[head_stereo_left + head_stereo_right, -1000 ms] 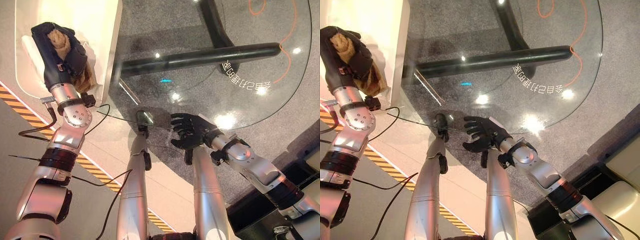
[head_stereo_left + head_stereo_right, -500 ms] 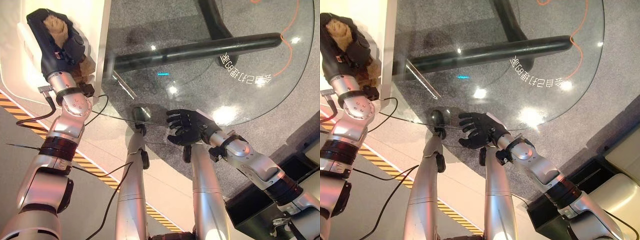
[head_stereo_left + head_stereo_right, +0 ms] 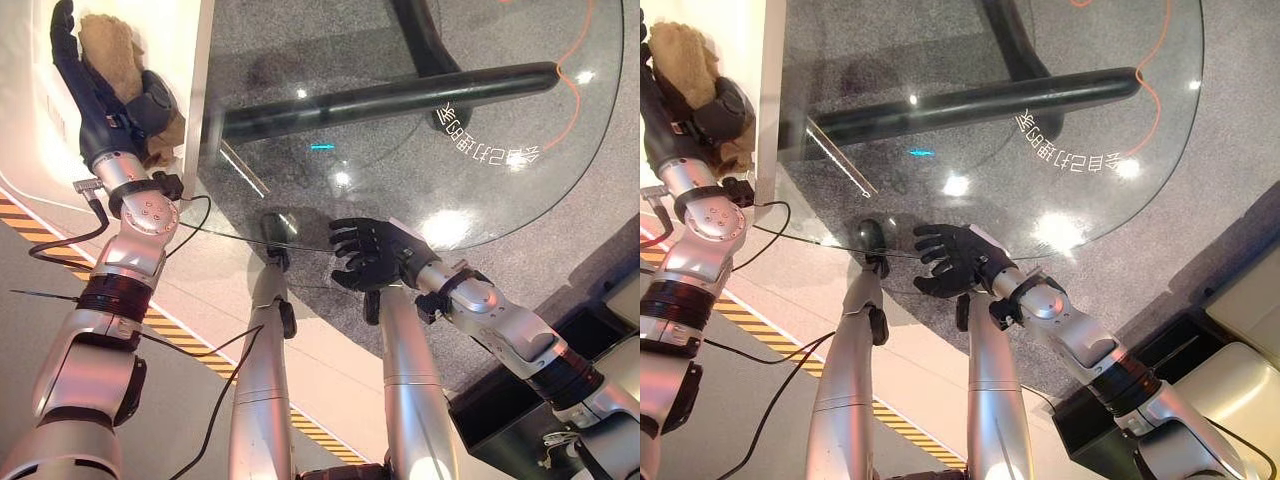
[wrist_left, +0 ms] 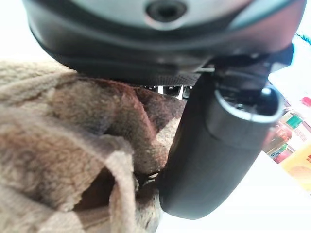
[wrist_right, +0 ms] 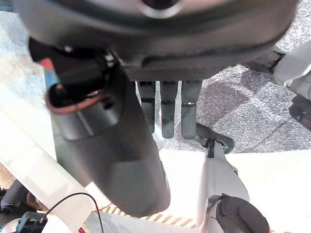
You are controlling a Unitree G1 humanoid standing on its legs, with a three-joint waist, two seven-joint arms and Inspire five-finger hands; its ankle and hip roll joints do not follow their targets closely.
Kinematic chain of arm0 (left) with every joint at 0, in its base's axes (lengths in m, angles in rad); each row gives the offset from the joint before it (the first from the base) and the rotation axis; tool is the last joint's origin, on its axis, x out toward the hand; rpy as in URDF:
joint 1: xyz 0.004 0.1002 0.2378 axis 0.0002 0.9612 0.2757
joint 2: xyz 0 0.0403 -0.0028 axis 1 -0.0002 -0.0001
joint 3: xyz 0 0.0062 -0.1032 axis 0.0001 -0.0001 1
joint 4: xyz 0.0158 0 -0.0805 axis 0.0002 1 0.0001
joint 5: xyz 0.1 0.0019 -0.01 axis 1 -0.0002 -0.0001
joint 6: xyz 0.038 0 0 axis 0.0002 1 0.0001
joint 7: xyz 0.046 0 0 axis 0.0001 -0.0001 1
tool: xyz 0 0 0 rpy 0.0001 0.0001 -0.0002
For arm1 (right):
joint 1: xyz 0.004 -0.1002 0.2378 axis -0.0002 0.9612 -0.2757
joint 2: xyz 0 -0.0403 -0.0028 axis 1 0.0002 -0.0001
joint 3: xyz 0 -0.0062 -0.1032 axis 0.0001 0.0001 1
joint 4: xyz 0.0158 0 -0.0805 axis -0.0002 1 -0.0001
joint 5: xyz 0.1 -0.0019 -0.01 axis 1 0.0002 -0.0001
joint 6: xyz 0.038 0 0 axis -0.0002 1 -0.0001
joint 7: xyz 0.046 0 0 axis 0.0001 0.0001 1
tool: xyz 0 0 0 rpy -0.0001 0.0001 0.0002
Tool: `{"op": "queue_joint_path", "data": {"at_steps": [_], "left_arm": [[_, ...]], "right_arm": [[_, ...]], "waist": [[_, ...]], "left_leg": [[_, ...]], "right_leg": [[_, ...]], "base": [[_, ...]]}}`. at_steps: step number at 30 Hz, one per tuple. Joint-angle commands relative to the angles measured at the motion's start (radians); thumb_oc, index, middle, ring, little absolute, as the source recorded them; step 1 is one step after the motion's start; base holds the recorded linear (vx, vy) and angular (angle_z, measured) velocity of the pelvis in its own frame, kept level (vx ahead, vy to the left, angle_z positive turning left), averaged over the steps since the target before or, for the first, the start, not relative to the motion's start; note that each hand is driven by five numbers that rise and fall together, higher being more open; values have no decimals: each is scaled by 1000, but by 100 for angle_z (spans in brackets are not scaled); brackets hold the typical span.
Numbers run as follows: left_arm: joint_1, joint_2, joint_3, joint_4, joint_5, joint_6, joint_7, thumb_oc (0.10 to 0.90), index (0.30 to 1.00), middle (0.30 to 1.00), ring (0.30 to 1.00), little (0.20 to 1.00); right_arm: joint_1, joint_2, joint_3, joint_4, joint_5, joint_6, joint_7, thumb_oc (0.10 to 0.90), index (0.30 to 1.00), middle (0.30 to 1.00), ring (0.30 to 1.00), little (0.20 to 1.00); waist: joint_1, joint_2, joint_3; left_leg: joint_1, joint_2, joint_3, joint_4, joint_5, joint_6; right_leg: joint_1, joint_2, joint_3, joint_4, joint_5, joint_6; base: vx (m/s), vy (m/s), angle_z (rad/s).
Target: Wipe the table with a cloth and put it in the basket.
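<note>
While the left hand is reaching into the upper left of the left eye view, its fingers are stretching out straight along a brown fuzzy cloth, which is lying against the palm over the white basket. Right of the basket, the round glass table is taking up the upper middle and right of the frame, with a dark bar of its base showing through the glass and an orange cable curling on the grey carpet beneath at the upper right. At the table's near edge, in the middle of the frame, the right hand is hovering with fingers spread and relaxed, grasping nothing

In the right eye view, the cloth is sitting in the upper left corner against the left hand, and the right hand is spreading its fingers at the glass rim in the middle

In the left wrist view, the cloth is bunching across the left and middle of the frame, touching the thick dark thumb that is standing at the right; the thumb is not curling round it

In the right wrist view, the right hand's straight fingers are hanging in a row at the centre, released, with grey carpet behind them and its thumb standing out at the left
</note>
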Motion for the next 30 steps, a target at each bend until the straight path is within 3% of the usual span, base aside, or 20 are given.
{"op": "queue_joint_path", "data": {"at_steps": [1,6,10,14,16,18,21,22,23,30], "left_arm": [[10,59,37,2,-16,-27,39,800,900,900,900,900],[18,57,49,-7,-4,-29,45,800,900,900,900,900],[47,58,83,-58,4,-123,77,800,900,900,900,900],[70,54,101,-114,38,-140,77,800,900,900,900,900],[82,51,122,-148,44,-149,77,800,900,900,900,900],[133,41,142,-176,63,-147,69,800,900,900,900,900],[190,32,180,-219,69,-156,63,800,900,900,900,900],[229,27,190,-230,65,-164,60,800,900,900,900,900],[239,27,206,-246,63,-166,56,800,900,900,900,900],[382,12,281,-348,43,-182,16,800,900,900,900,900]], "right_arm": [[32,9,18,-15,0,-5,8,800,900,900,900,900],[37,15,10,-18,-3,-6,10,800,900,900,900,900],[78,18,-4,-33,-10,-6,-3,800,900,900,900,900],[111,19,-22,-52,-42,-23,-8,800,900,900,900,900],[121,26,-45,-63,-65,-26,-6,800,900,900,900,900],[152,44,-50,-70,-82,-24,-8,800,900,900,900,900],[170,51,-64,-84,-101,-30,-7,800,900,900,900,900],[195,57,-65,-85,-109,-36,-4,800,900,900,900,900],[195,55,-78,-91,-113,-39,1,800,900,900,900,900],[290,59,-123,-122,-144,-72,33,800,900,900,900,900]], "waist": [[26,-30,-24],[26,-31,-24],[30,-31,-24],[32,-25,-24],[31,-22,-24],[39,-16,-24],[44,-13,-24],[49,-10,-24],[49,-11,-24],[61,-12,-24]], "left_leg": [[-20,-80,53,137,-149,11],[-22,-83,53,135,-142,14],[13,-77,53,138,-163,15],[29,-79,50,139,-168,16],[14,-82,58,131,-143,25],[61,-84,45,134,-176,22],[62,-87,53,119,-148,26],[102,-87,42,124,-178,20],[84,-89,50,114,-151,25],[172,-90,40,87,-150,25]], "right_leg": [[24,81,-6,-176,111,32],[22,80,-5,-181,121,33],[56,79,-8,-179,104,33],[67,76,-6,-176,101,34],[48,71,-7,-188,128,30],[89,74,-4,-177,96,35],[90,66,-15,-188,114,28],[127,69,-12,-176,82,33],[112,64,-17,-188,106,28],[200,61,-33,-191,86,26]], "base": [[0,0,0],[0,0,0],[0,0,0],[0,0,0],[-39,-26,0],[32,-31,1],[-31,-42,1],[-22,-50,2],[-28,-68,1],[-39,-77,2]]}}
